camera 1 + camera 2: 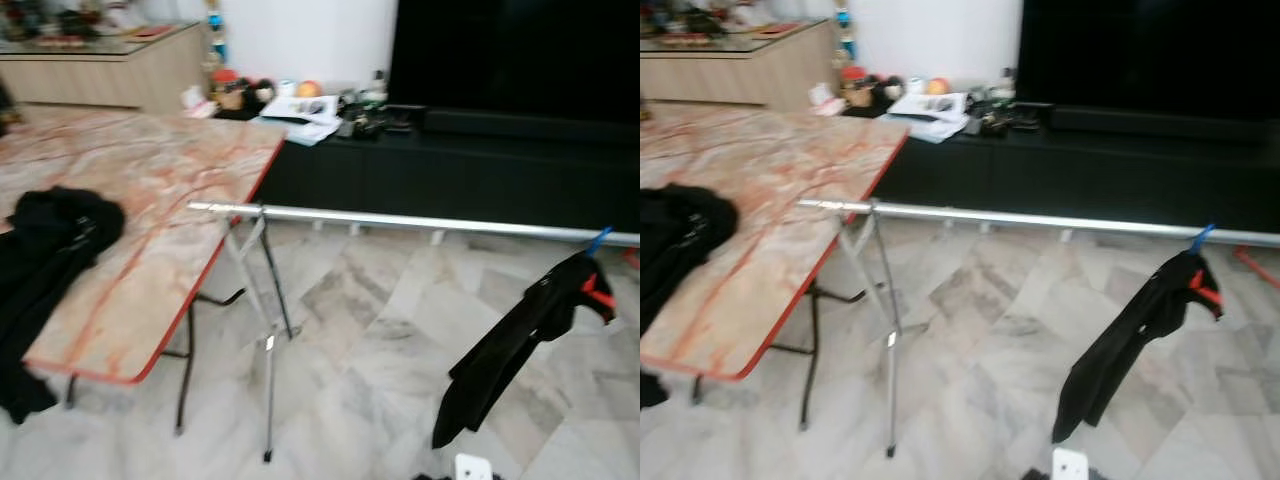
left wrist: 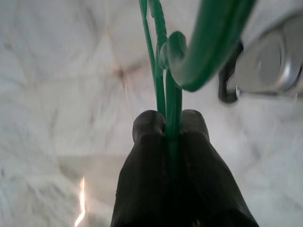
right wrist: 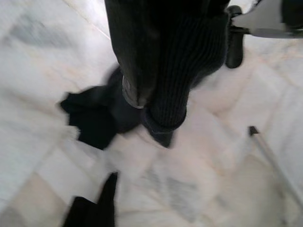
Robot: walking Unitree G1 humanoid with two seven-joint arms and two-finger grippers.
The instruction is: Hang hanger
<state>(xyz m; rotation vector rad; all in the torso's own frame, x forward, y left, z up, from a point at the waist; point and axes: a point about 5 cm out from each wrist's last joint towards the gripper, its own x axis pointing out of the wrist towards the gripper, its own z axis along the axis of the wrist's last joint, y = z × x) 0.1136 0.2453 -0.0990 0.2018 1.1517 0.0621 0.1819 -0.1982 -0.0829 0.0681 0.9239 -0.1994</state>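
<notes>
While the left gripper [image 2: 171, 124] pinches the green hanger [image 2: 173, 71] tight between its fingers above the marble floor [image 2: 57, 85], a black garment [image 1: 520, 340] dangles from the silver rail [image 1: 420, 222] beside the worktop [image 1: 140, 200]. The right gripper's fingers can't be made out behind dark cloth [image 3: 161, 61].

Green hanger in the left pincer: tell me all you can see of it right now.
The green hanger looks like thin coated wire, twisted at the neck below a curved hook that sweeps across the top of the left wrist view. The left pincer is shut on its neck, both black fingers pressed against the wire. It hangs above pale marble floor. Its shoulders and lower bar can't be made out.
</notes>
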